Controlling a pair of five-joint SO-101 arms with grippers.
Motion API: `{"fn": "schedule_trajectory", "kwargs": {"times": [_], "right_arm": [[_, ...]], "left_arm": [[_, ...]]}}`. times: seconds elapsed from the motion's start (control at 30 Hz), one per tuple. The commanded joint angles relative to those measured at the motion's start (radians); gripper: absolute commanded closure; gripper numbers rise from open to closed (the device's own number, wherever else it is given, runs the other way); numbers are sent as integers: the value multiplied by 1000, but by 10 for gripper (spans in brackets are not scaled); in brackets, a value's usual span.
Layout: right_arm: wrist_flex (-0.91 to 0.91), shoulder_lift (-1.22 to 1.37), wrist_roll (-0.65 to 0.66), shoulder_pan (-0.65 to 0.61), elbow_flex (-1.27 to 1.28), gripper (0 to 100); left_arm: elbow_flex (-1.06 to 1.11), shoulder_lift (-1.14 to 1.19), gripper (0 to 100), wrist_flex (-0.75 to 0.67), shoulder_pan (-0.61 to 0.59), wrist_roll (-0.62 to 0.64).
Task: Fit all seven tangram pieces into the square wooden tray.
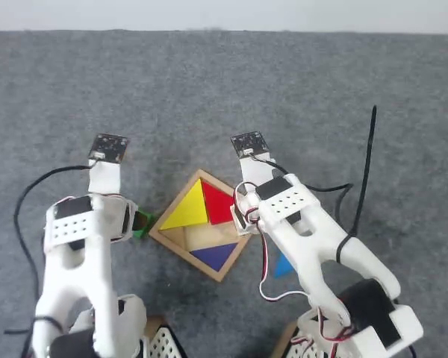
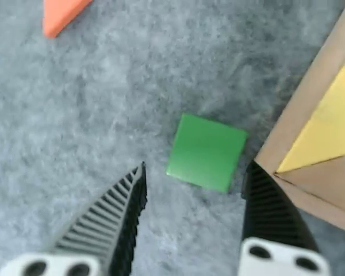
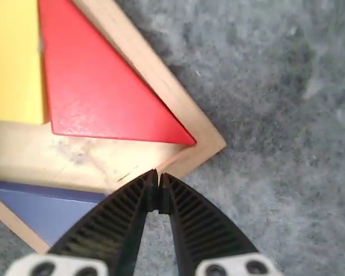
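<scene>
The square wooden tray (image 1: 181, 242) lies turned like a diamond between the arms. In it are a yellow triangle (image 1: 187, 210), a red triangle (image 1: 218, 205) and a dark blue triangle (image 1: 213, 255). A green square (image 2: 206, 152) lies flat on the carpet just outside the tray's left corner (image 2: 293, 132). My left gripper (image 2: 196, 171) hangs open over it, one finger on each side. My right gripper (image 3: 158, 177) is shut and empty, its tips over the tray's rim (image 3: 161, 86) near the right corner, beside the red triangle (image 3: 98, 98).
An orange piece (image 2: 63, 12) lies on the carpet beyond the green square. A light blue piece (image 1: 284, 265) peeks out from under the right arm. A black cable (image 1: 367, 171) runs along the right side. Grey carpet covers the table.
</scene>
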Motion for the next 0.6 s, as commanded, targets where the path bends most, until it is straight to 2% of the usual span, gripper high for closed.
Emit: {"fn": "schedule_trajectory", "kwargs": {"times": [0.0, 0.1, 0.47, 0.57], "right_arm": [[-1, -62, -11, -2, -3, 972], [-1, -62, -11, -2, -3, 972], [-1, -59, -9, -2, -2, 972], [-1, -56, -9, -2, -2, 972]], "left_arm": [[-56, 114, 735, -51, 12, -94], [-136, 203, 735, 15, 9, -166], [-331, 407, 739, 18, 9, -342], [-412, 494, 739, 68, 11, -388]]}}
